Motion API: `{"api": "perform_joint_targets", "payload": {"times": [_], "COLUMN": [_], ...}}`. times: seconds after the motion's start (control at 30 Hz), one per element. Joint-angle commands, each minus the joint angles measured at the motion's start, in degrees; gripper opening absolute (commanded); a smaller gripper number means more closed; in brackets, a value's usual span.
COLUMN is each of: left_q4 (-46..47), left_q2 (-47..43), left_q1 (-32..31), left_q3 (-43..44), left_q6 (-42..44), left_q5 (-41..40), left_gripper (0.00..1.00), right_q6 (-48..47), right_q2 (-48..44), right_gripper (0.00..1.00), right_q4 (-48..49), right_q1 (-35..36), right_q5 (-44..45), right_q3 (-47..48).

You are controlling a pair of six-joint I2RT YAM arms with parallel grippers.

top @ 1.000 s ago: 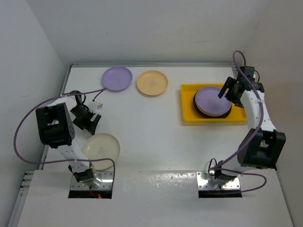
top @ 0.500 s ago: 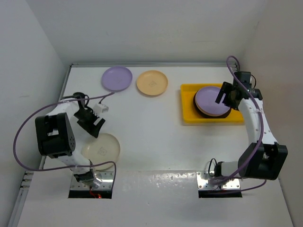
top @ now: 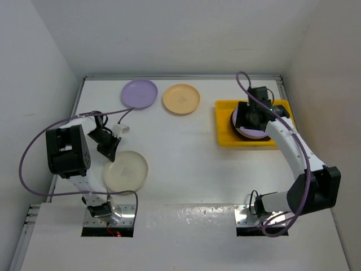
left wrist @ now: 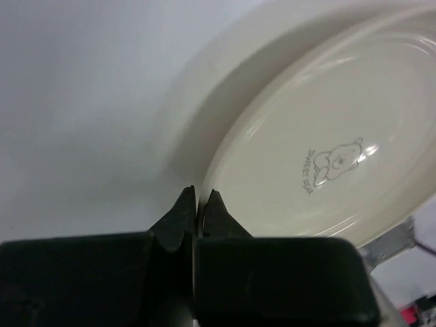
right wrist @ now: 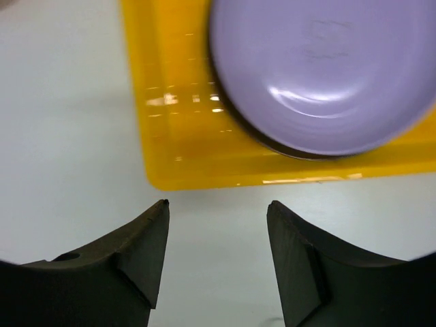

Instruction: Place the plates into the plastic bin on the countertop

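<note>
Left gripper [left wrist: 197, 199]: clenched on the cream plate [left wrist: 327, 157] at its rim.
Right gripper [right wrist: 217, 204]: fingers spread, empty, over the bin [right wrist: 170, 136] edge.
Bin from cream plate: well apart, rightward; Right gripper is nearer.

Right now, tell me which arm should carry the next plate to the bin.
Left. The left gripper is already pinched on the rim of the cream plate, while the right gripper hangs open and empty at the edge of the yellow bin.
</note>
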Motion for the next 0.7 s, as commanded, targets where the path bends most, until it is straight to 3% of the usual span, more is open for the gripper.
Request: {"api": "perform_joint_targets", "payload": {"times": [0.0,0.17,0.27,0.43,0.53,0.63,0.67], "left_q4": [2.6,2.6,5.7,6.3,6.3,6.3,6.3], "left_q2": [1.0,-2.2,-5.1,-5.7,-6.3,-6.8,-6.8], "left_q1": [-1.1,-5.5,-9.1,-12.2,-13.3,-13.3,-13.3], "left_q3": [7.5,17.9,19.8,22.3,22.8,22.8,22.8], "left_q6": [-5.0,-13.1,-17.7,-20.8,-21.6,-22.2,-22.2], "left_q5": [12.1,26.7,27.6,26.8,26.8,27.3,27.3], "left_gripper": [0.00,0.00,0.00,0.00,0.00,0.00,0.00], "right_q6": [0.5,0.2,2.3,4.4,7.5,8.9,9.2], "right_q2": [2.4,10.2,14.9,23.9,26.4,28.5,29.0], "right_gripper": [0.58,0.75,0.81,0.78,0.66,0.41,0.23], "right_q4": [4.9,10.5,16.3,16.8,19.8,20.1,20.1], "right_q1": [10.4,21.4,26.5,28.8,28.6,28.5,28.5], "right_q5": [-3.1,-10.3,-13.2,-14.6,-15.4,-14.8,-14.6], "right_q3": [1.0,6.9,11.8,19.7,20.6,21.0,21.1]}}
